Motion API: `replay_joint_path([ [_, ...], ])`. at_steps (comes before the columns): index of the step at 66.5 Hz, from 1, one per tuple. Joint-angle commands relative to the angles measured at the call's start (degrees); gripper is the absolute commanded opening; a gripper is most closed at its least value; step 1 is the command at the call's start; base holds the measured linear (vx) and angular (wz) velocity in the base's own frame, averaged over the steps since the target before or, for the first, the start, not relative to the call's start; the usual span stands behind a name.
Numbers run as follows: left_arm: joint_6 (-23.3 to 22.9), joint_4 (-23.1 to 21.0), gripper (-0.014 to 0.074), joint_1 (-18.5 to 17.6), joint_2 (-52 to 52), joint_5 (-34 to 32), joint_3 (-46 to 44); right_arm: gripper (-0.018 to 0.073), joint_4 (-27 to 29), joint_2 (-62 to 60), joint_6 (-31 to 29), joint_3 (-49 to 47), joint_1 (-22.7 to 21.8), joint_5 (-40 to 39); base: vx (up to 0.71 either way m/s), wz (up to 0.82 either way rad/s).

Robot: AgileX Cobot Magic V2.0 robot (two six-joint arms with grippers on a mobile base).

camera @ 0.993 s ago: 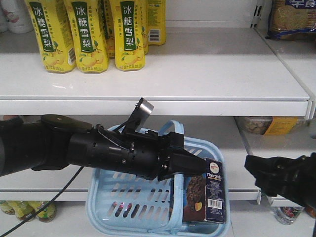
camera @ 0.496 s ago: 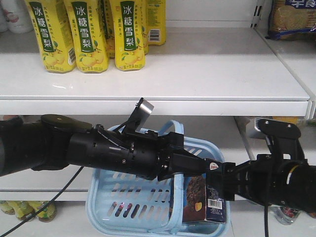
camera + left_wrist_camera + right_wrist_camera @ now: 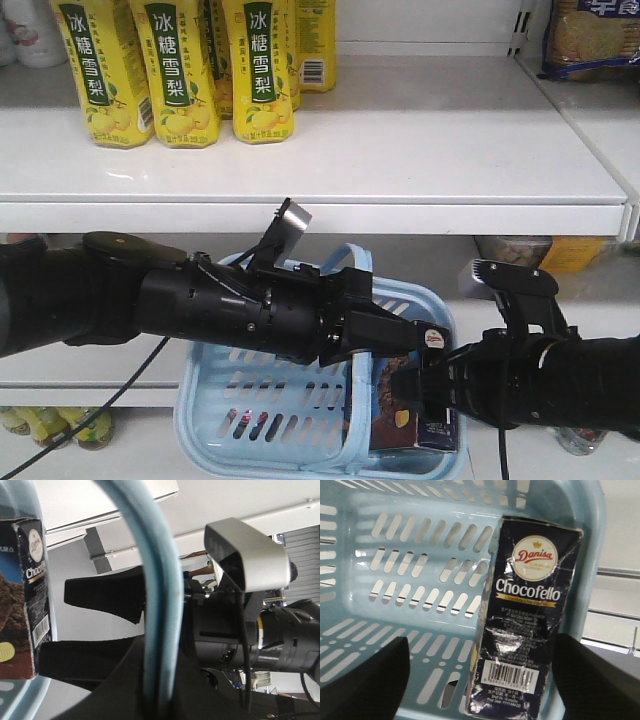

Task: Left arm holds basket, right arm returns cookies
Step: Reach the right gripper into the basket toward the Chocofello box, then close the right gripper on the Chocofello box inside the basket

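The light blue basket [image 3: 290,420] hangs in front of the lower shelf, and my left gripper [image 3: 398,340] is shut on its loop handle [image 3: 160,595]. In the left wrist view the handle runs straight down between the jaws of the left gripper [image 3: 159,680]. The dark navy cookies box [image 3: 432,362] stands upright in the basket's right end. My right gripper [image 3: 412,386] has come in from the right and is open. In the right wrist view the cookies [image 3: 525,625] stand against the basket wall [image 3: 410,575], and the right gripper [image 3: 480,647] has one black finger [image 3: 365,680] on each side of the box, not touching it.
Yellow drink bottles [image 3: 180,70] stand at the back left of the white upper shelf [image 3: 420,150], whose front edge runs just above both arms. A biscuit pack [image 3: 592,35] sits top right. Packaged goods [image 3: 540,252] lie on the lower shelf behind my right arm.
My right arm has advanced leftward from the frame's right edge until its open gripper reaches the cookies box. The left arm and the basket have stayed still.
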Motion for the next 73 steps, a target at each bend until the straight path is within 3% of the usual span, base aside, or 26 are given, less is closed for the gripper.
replay_joint_path([
  [1, 0.8, -7.1, -0.0003, 0.5, -3.0, -0.7, -2.1, 0.0545, 0.9, -0.3, -1.2, -2.0, 0.1, -2.6, 0.0, 0.0],
  [73, 0.8, -7.1, -0.0003, 0.5, -3.0, -0.7, -2.1, 0.0545, 0.6, 3.3, -2.5, -2.1, 0.0, -6.3, 0.0, 0.0],
])
